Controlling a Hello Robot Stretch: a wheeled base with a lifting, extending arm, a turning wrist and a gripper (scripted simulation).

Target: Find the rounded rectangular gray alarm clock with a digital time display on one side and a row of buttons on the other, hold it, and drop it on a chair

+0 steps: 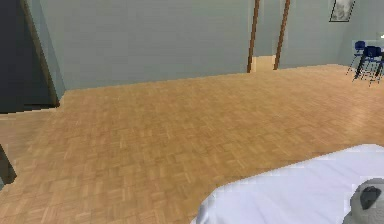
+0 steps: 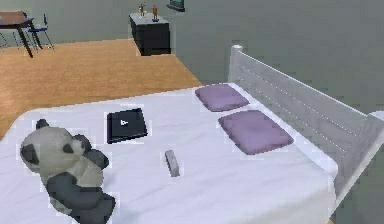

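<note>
In the arm side view, we note a panda plush toy [image 2: 65, 165] seated at the near left of the bed [image 2: 230, 185], on its white cover. Just right of the toy, and apart from it, a small gray oblong object [image 2: 172, 162] lies flat on the cover near the bed's middle. Its rounded shape and colour fit the alarm clock, but we cannot make out a display or buttons. Beyond it, to the left, a dark flat device [image 2: 127, 125] lies on the cover. Farther right, two purple pillows [image 2: 255, 131] rest side by side before the white slatted headboard [image 2: 300, 100]. Past the bed, across the wooden floor [image 2: 90, 70], a dark cabinet [image 2: 152, 35] stands against the far wall. A blue chair [image 2: 38, 28] stands beside a worktop [image 2: 12, 20] at the far left. In the forward view, the bed's corner occupies the near right, and blue chairs [image 1: 368, 55] stand at the far right. We cannot tell the state of the pincer, nor where the gray oblong object lies relative to it.
</note>
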